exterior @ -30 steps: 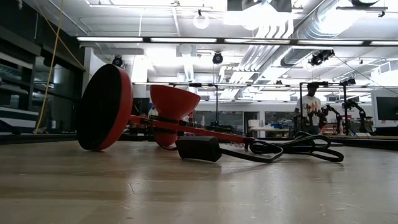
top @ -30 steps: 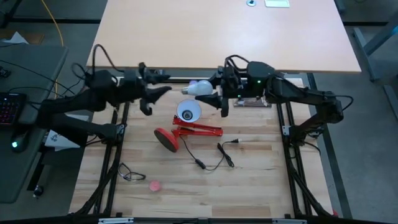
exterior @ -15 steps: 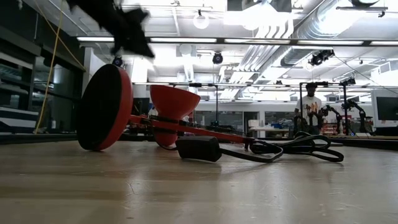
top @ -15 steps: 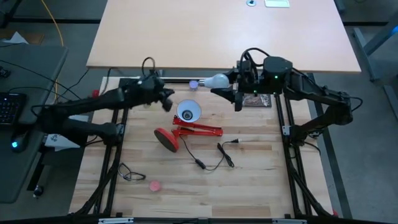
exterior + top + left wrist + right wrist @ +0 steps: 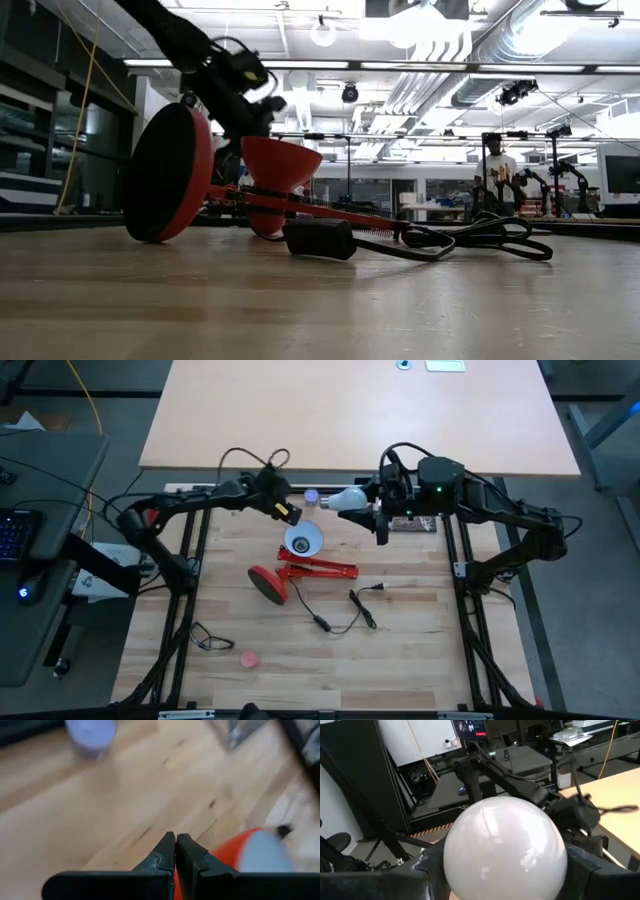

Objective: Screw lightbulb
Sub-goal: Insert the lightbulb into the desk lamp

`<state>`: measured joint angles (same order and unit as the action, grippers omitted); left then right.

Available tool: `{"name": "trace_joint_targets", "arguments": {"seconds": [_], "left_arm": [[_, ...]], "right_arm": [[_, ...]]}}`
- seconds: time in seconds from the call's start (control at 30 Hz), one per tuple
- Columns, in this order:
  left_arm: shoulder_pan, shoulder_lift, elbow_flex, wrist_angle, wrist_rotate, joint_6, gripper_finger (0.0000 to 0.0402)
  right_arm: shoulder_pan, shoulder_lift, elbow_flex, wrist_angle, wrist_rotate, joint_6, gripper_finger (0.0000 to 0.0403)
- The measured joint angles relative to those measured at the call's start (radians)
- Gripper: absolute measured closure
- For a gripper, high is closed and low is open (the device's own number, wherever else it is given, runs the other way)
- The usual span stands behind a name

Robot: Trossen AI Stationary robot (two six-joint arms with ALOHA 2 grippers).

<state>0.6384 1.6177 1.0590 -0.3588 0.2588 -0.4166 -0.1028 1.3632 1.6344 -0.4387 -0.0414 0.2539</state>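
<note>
The red lamp lies on its side mid-table, resting on the edge of its round base (image 5: 268,583) and on its shade (image 5: 303,540), whose white inside faces up. My right gripper (image 5: 376,510) is shut on the frosted white lightbulb (image 5: 348,498), above the table's far part, right of the shade. My left gripper (image 5: 286,513) is shut, just above the shade's far left rim (image 5: 280,160); I cannot tell whether it touches it. Its shut fingertips (image 5: 175,841) show over wood, the red shade (image 5: 232,857) beside them. My right gripper pinches the bulb's round glass globe (image 5: 505,845) between its two fingers (image 5: 422,870), one on each side. The fingers lie about level and point toward the table's left. The bulb is lifted clear, its narrow end (image 5: 328,503) toward the left arm.
A small pale lavender round thing (image 5: 311,494) sits on the far part of the table between the two grippers. The lamp's black cord and plug (image 5: 345,610) trail toward the near side. A small pink thing (image 5: 248,657) and a black cable (image 5: 205,638) lie near left.
My left gripper has gone toward the table's right and down to the lamp shade, and its fingers, spread a second ago, are now shut. My right gripper has carried the bulb a little toward the table's right, clear of the table.
</note>
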Motion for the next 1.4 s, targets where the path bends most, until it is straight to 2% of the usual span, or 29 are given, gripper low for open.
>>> {"name": "trace_joint_targets", "arguments": {"seconds": [0.27,0.5,0.83,1.1,1.23,1.4], "left_arm": [[-0.048,0.032,0.022,-0.044,-0.002,0.002,0.0401],[-0.157,0.030,0.022,-0.046,-0.005,-0.003,0.0401],[-0.352,0.030,0.022,0.040,-0.056,-0.086,0.0401],[-0.465,0.030,0.021,0.145,-0.093,-0.177,0.0401],[-0.469,0.007,0.021,0.142,-0.155,-0.147,0.0401],[-0.379,-0.141,0.021,0.149,-0.258,-0.045,0.0401]], "right_arm": [[-0.001,0.000,0.000,-0.008,-0.015,-0.008,0.0162],[-0.001,-0.015,0.000,-0.038,-0.021,-0.038,0.0162],[-0.001,-0.072,0.000,-0.176,-0.021,-0.037,0.0162],[-0.001,-0.080,0.000,-0.251,-0.022,-0.040,0.0162],[0.012,-0.080,0.000,-0.272,-0.022,-0.045,0.0162],[0.087,-0.065,0.001,-0.293,-0.024,-0.014,0.0162]]}}
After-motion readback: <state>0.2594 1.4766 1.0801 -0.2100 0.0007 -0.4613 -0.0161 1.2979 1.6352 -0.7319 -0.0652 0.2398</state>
